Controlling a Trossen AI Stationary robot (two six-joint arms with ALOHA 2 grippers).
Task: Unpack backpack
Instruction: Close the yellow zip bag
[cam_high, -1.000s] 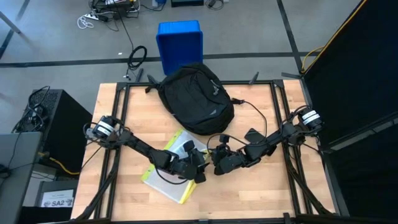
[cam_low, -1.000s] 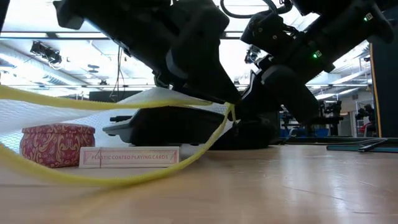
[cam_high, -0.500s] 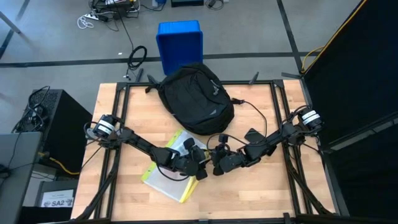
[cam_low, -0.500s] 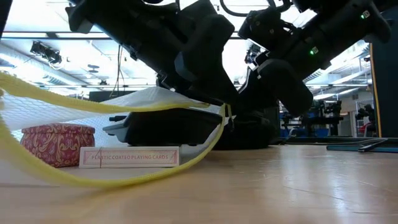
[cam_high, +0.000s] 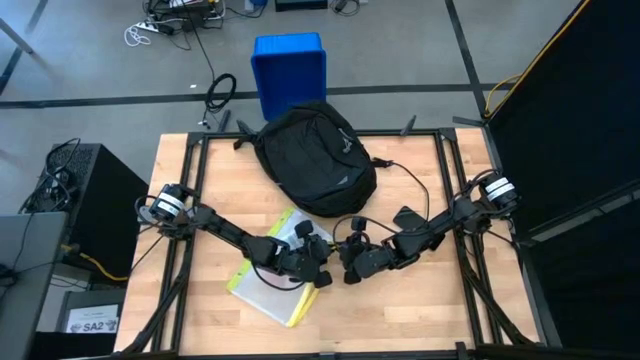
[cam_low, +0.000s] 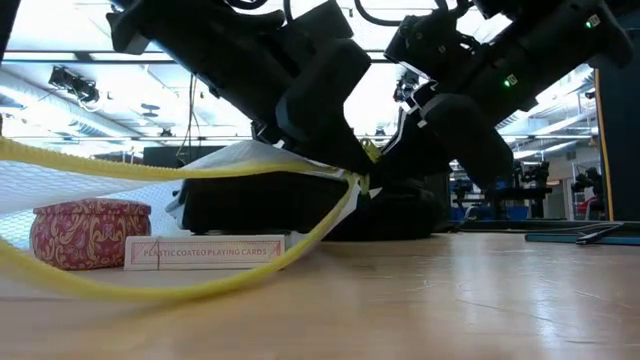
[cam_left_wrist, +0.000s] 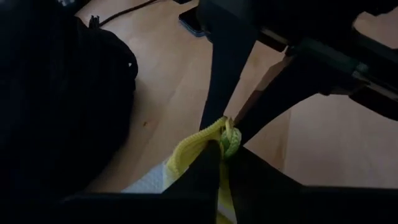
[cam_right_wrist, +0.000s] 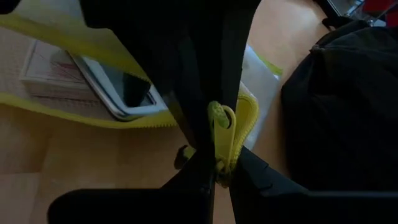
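Observation:
The black backpack (cam_high: 315, 160) lies at the table's far middle, touched by no gripper. Nearer lies a white mesh pouch with a yellow rim (cam_high: 262, 288) (cam_low: 200, 288), its mouth gaping. Inside it are a card box (cam_low: 205, 252), a red patterned tin (cam_low: 88, 232) and a dark flat device (cam_right_wrist: 127, 90). My left gripper (cam_high: 322, 277) (cam_left_wrist: 219, 171) and my right gripper (cam_high: 347, 274) (cam_right_wrist: 214, 177) meet tip to tip at the pouch's right corner, both shut on it. My left gripper pinches the pouch's yellow rim (cam_left_wrist: 200, 144) between its two fingers, right beside the zipper pull. It comes slanting down from the table's left. That corner is lifted; the remainder of the pouch lies on the table. My right gripper pinches the yellow zipper pull (cam_right_wrist: 222, 127) between its two fingers, at the pouch's right corner. It comes slanting down from the table's right, facing the left gripper. The pull stands above the table.
A blue plastic bin (cam_high: 290, 68) stands on the floor beyond the table's far edge. A black cable (cam_high: 405, 178) runs across the table right of the backpack. Bare wood lies along the near edge and at the far left.
My left gripper has edged toward the right gripper and shut on the pouch's yellow rim. The rim at that corner now runs drawn in to the fingers, and the pouch's contents have shifted slightly. My right gripper has stayed shut in place.

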